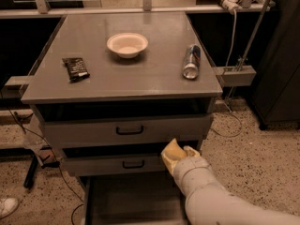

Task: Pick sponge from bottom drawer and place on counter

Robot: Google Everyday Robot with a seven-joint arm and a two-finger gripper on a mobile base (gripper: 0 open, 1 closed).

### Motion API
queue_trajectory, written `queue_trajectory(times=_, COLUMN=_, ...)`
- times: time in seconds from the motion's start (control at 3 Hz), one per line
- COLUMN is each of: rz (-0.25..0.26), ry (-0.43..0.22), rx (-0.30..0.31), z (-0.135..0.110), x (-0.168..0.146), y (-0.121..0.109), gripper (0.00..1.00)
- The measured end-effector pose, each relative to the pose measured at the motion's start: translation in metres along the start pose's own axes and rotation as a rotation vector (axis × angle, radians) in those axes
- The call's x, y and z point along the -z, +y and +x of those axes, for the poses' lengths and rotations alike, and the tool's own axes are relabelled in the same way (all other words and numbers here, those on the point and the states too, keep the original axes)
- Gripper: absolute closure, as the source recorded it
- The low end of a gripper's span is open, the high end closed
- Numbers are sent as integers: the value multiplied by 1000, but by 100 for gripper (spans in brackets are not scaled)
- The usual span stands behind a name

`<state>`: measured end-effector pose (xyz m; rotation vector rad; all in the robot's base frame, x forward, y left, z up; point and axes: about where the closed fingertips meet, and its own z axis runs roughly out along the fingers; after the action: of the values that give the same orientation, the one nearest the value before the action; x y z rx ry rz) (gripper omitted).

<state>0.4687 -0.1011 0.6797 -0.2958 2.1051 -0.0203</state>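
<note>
My gripper, with yellow-tan fingers (170,153), is at the end of my white arm coming in from the lower right. It is held in the air in front of the right end of the middle drawer. That is above the open bottom drawer (131,200), whose flat grey floor shows bare. The gripper is shut; the sponge can't be made out, and the fingers show beyond the wrist. The grey counter (140,74) lies above and behind the gripper.
On the counter stand a white bowl (127,44), a dark snack packet (76,68) at the left, and a can (191,61) lying at the right. The top drawer (126,131) and middle drawer (112,164) stick out slightly. Cables and a shoe lie on the floor at the left.
</note>
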Motion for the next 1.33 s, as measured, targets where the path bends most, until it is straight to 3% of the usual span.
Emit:
queue_trajectory(times=0.33, rz=22, ry=-33, rx=24, z=-31, x=15, y=-8, gripper=100)
queue_trajectory(times=0.67, rz=33, ry=-77, rx=43, z=-78, x=32, y=-14, gripper=100)
queue_trajectory(times=1.0, rz=33, ry=-78, rx=43, z=-79, x=32, y=-14, gripper=100)
queue_trajectory(times=1.33, rz=48, ry=-150, rx=44, z=-114, x=55, y=-19, gripper=100)
